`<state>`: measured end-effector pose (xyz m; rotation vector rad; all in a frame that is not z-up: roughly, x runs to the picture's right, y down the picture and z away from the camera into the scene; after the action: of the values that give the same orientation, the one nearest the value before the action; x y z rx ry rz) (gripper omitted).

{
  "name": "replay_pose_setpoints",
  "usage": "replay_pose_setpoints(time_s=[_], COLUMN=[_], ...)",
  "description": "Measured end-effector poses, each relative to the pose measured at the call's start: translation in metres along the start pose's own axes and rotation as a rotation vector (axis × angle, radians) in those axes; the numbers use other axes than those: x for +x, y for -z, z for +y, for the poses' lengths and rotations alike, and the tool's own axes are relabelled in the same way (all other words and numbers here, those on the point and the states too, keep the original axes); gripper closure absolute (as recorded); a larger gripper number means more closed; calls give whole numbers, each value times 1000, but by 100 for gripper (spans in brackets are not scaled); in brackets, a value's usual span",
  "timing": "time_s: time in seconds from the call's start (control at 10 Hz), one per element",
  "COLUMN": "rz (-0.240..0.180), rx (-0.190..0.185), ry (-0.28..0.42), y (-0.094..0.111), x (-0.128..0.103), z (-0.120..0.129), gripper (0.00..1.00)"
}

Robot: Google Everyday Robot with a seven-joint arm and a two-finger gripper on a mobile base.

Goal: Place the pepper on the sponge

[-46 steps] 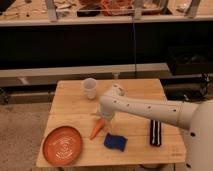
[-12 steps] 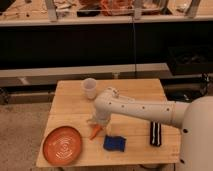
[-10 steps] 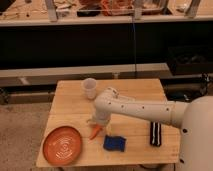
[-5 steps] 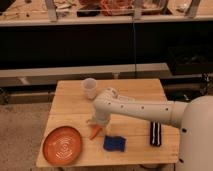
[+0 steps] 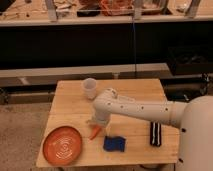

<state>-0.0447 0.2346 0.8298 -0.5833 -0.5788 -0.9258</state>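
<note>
Wooden table (image 5: 70, 102) in front of dark shelving, pretty cluttered up top. White arm (image 5: 137, 108) reaches in from the right, and the gripper (image 5: 97, 123) is down low mid-table with its claw released, right over the pepper's (image 5: 94, 133) top end. That pepper lies on the wood, just left of the blue sponge (image 5: 114, 144), not on it. Orange plate (image 5: 62, 145) front left, white cup (image 5: 89, 88) at the back, black striped block (image 5: 155, 134) to the right.
</note>
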Motion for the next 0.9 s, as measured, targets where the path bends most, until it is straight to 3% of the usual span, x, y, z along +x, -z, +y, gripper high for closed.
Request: replay_pose_setpoints(time_s=[0.9], rz=[-5], rx=[-9], ry=[18], y=[2], x=[-4], z=[-2], gripper=[20])
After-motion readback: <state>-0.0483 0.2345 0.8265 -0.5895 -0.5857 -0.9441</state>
